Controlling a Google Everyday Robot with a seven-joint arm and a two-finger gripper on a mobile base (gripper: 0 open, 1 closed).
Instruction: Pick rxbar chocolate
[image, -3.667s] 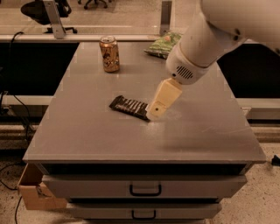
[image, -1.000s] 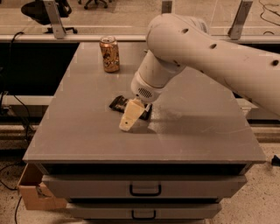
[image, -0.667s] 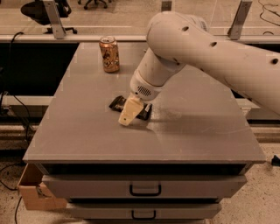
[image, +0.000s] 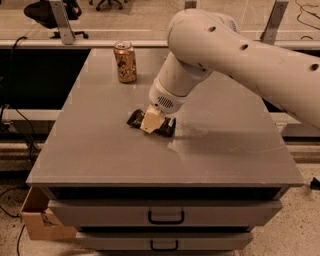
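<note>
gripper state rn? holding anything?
Gripper: low on the rxbar chocolate near the middle of the table; closed on the bar.

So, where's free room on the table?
On the table, the front strip between the rxbar chocolate and the edge is bare; so is the left side forward of the drink can. The centre is crowded: the claw is at the bar, arm overhanging the right rear.
</note>
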